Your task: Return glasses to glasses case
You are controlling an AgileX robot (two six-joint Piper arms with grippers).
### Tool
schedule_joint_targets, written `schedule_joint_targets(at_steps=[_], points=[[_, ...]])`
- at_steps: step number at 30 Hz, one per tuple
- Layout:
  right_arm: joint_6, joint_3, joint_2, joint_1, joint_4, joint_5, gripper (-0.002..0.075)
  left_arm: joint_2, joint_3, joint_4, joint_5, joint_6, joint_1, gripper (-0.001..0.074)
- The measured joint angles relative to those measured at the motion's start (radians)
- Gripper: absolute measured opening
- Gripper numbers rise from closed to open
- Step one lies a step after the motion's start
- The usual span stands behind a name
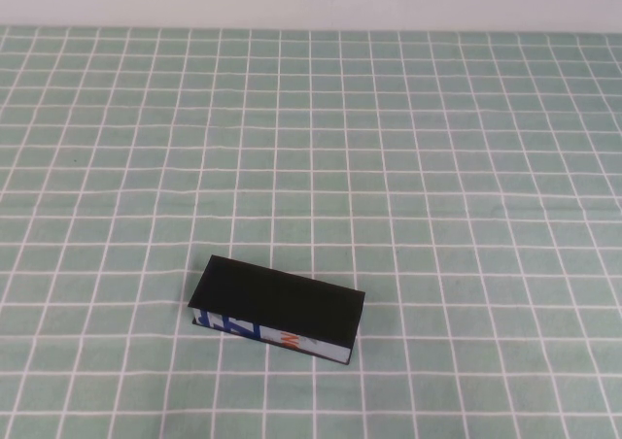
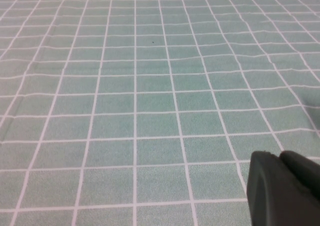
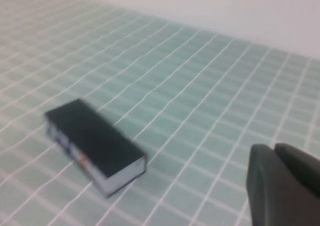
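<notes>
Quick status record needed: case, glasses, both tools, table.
glasses case: closed, lying flat on the near part of the table, printed white strip facing the robot
glasses: not visible in any view
left tool: over bare cloth, holding nothing, out of the high view
right tool: shut, empty, apart from the case, out of the high view
table: green checked cloth

1. The glasses case (image 1: 277, 305) is a black rectangular box, and I see it lying flat on the green checked cloth, in the near part of the table and a little to my left of the middle.
2. Its flat lid is down, so the case is closed.
3. Its long axis runs across my view, skewed so the right end sits nearer to me.
4. The long side facing me carries a white strip printed in blue and orange.
</notes>
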Motion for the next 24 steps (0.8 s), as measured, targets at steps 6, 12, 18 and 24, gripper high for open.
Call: schedule_joint_targets(at_steps=[6, 12, 18, 24], points=[[0.0, 0.0, -0.116, -0.135, 0.021, 0.004, -0.0012, 0.0, 0.0, 0.0, 0.0, 0.0, 0.0, -0.0002], [0.0, 0.002, -0.243, -0.281, 0.024, 0.004, -0.0012, 0.0, 0.0, 0.0, 0.0, 0.0, 0.0, -0.0002], [0.0, 0.123, -0.259, -0.406, 0.044, -0.003, -0.0012, 0.0, 0.0, 0.0, 0.0, 0.0, 0.0, -0.0002], [0.0, 0.286, -0.259, -0.443, 0.086, -0.027, -0.0012, 0.0, 0.0, 0.0, 0.0, -0.001, 0.0, -0.0002]])
